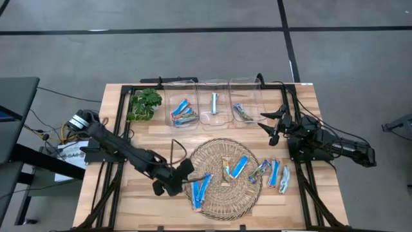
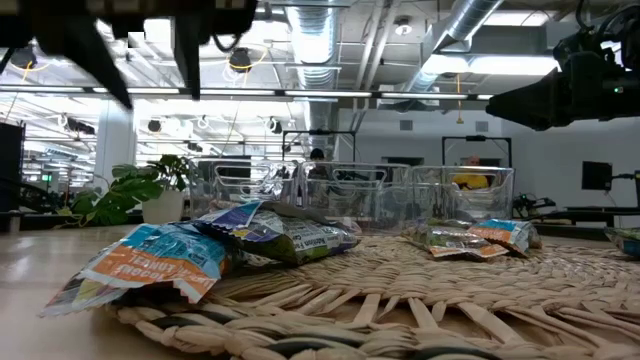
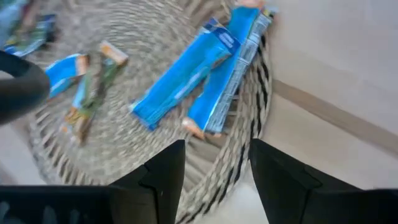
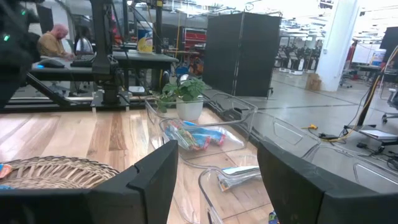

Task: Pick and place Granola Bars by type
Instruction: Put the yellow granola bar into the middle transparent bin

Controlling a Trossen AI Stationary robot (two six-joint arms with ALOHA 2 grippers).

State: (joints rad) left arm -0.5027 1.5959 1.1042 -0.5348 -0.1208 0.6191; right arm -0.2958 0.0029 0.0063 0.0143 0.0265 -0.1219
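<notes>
We look down on the wooden worktop and start at the left, where a potted plant sits in the far left corner. Just in front of it the left arm reaches across, and the left gripper hangs at the left edge of the round woven mat, jaws apart and empty. Right under its fingers we see two bright blue Granola Bars lying side by side on the mat's rim. Moving along the mat, a multicoloured bar and another blue bar lie near the middle. From worktop height, a crumpled blue and orange wrapper rests on the near weave. Behind the mat stand three clear bins: the left bin holds a small heap of blue and reddish bars, the middle bin one pale silvery bar, the right bin a darker multicoloured one. At the right of the mat, one more bar lies across the rim and two lie loose on the bare wood. Last, the right gripper hovers just beside the right bin, well above the wood, jaws parted with nothing between them, its fingers pointing across the bins.
</notes>
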